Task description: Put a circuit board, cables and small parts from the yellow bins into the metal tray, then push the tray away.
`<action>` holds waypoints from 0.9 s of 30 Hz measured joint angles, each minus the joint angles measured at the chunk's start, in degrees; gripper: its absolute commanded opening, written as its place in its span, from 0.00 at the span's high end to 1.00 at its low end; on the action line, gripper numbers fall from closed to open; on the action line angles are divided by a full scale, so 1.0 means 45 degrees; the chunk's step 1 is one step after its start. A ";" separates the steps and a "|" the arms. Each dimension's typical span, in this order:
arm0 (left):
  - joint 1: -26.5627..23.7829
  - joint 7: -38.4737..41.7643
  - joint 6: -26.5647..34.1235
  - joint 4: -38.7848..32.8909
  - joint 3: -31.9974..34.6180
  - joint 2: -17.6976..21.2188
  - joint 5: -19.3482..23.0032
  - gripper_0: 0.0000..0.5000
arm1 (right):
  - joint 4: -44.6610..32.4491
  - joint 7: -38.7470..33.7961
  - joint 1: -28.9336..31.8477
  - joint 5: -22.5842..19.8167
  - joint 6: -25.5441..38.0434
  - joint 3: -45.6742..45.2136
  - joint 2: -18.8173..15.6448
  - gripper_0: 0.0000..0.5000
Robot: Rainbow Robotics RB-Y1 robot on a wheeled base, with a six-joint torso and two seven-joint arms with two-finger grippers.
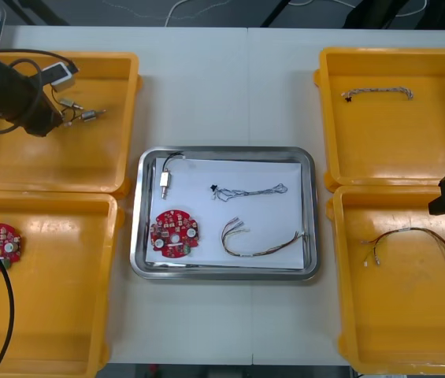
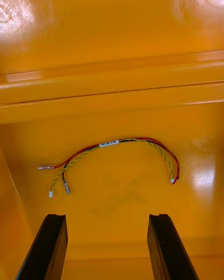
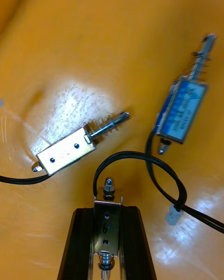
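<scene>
Left claw clenched on a small metal part in the far left yellow bin.
The part you hold is a silver solenoid with a domed nut at its outer end; its other end is cut off by the picture's edge. Just past the fingers lie a bare silver part and a blue-labelled part, with a black cable looping between them; you cannot tell where its ends go. Your right claw hangs released over the near right bin, short of a red and yellow cable. The metal tray sits mid-bench, a circuit board inside.
</scene>
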 measured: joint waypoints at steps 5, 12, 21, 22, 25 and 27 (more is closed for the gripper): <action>0.0046 0.0000 0.1071 -0.0915 0.0000 0.0148 -0.0006 1.00 | 0.0001 0.0087 0.0021 -0.0001 0.0000 0.0000 -0.0001 0.00; 0.0052 0.0000 0.2911 -0.2434 -0.0001 0.0515 -0.0063 1.00 | 0.0002 0.0087 0.0030 -0.0004 0.0000 0.0000 -0.0001 0.00; 0.0080 0.0000 0.6210 -0.5798 -0.0036 0.1179 -0.0367 1.00 | 0.0006 0.0087 0.0037 -0.0006 0.0000 0.0000 -0.0002 0.00; 0.0081 0.0001 0.6533 -0.6028 -0.0036 0.1212 -0.0367 1.00 | 0.0006 0.0087 0.0037 -0.0006 0.0000 0.0000 -0.0002 0.00; 0.0082 0.0027 0.7425 -0.6682 -0.0036 0.1243 -0.0365 1.00 | 0.0006 0.0087 0.0038 -0.0006 0.0000 0.0000 -0.0002 0.00; 0.0083 0.0255 0.8038 -0.7190 -0.0036 0.1243 -0.0349 1.00 | 0.0006 0.0087 0.0039 -0.0006 0.0000 0.0000 -0.0002 0.00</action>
